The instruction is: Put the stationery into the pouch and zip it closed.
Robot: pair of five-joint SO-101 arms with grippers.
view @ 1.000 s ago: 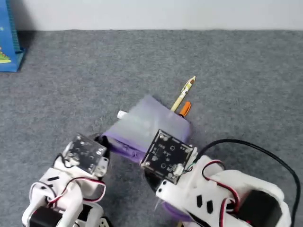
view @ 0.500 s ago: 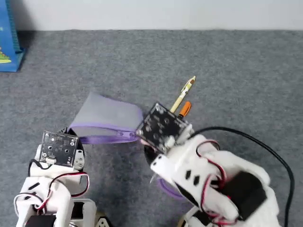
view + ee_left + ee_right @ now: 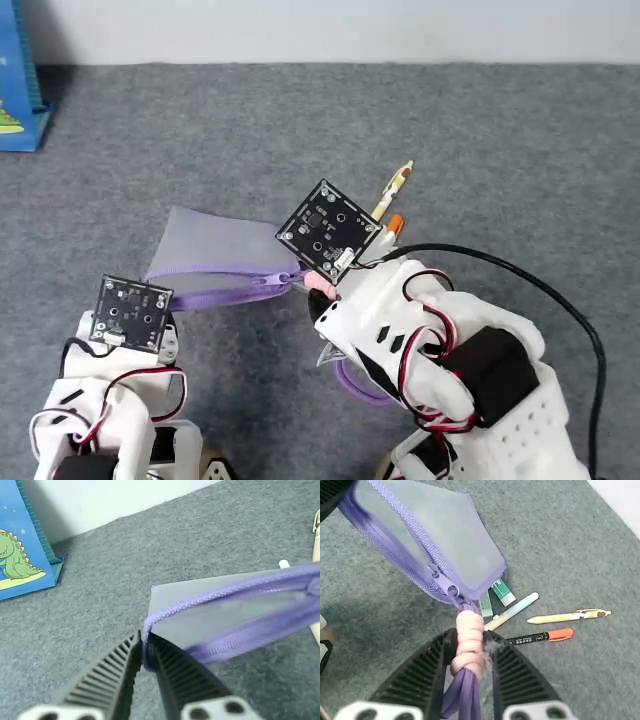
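What I see beyond the job: a blue bag [image 3: 22,545], grey carpet [image 3: 100,595], a white wall [image 3: 125,495].
Going from my left gripper [image 3: 144,647], the blue bag, printed with a green dinosaur, stands well ahead and off to its left, against the white wall; the grey carpet spreads beneath it and runs ahead up to that wall.

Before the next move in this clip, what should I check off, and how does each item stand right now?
1. Left gripper clamped on the pouch end: ok.
2. Right gripper clamped on the pink pull cord: ok.
3. Pouch stretched between the two grippers: ok.
4. Pens inside the pouch: not ok, they lie on the table.
5. Zipper open wide enough for loading: cannot tell.
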